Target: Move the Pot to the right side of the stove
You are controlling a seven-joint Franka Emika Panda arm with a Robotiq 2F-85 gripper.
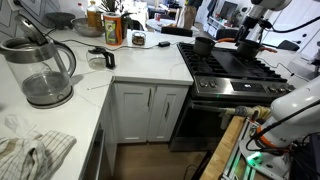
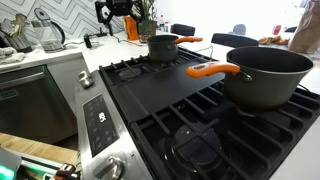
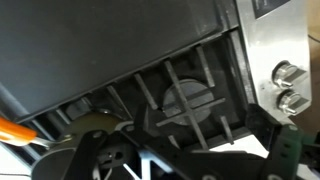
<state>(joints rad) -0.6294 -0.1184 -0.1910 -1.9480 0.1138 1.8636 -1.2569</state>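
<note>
The Pot (image 2: pixel 268 75) is dark grey-black with an orange handle (image 2: pixel 214 70). It stands on the grate at the near right of this exterior view, and at the stove's back right in an exterior view (image 1: pixel 248 47). The stove (image 1: pixel 235 72) has black grates (image 2: pixel 190 125) and a steel front. My gripper (image 1: pixel 250 30) hangs over the stove near the smaller pot. In the wrist view my gripper (image 3: pixel 195 162) is open and empty above a burner (image 3: pixel 190 100). An orange handle tip (image 3: pixel 10 130) shows at the left edge there.
A smaller grey pot (image 2: pixel 163 45) with an orange handle stands at the stove's other back corner (image 1: pixel 203 45). A glass kettle (image 1: pixel 40 70) sits on the white counter. A flat black griddle plate (image 2: pixel 165 85) lies mid-stove. Knobs (image 3: pixel 285 85) line the steel front.
</note>
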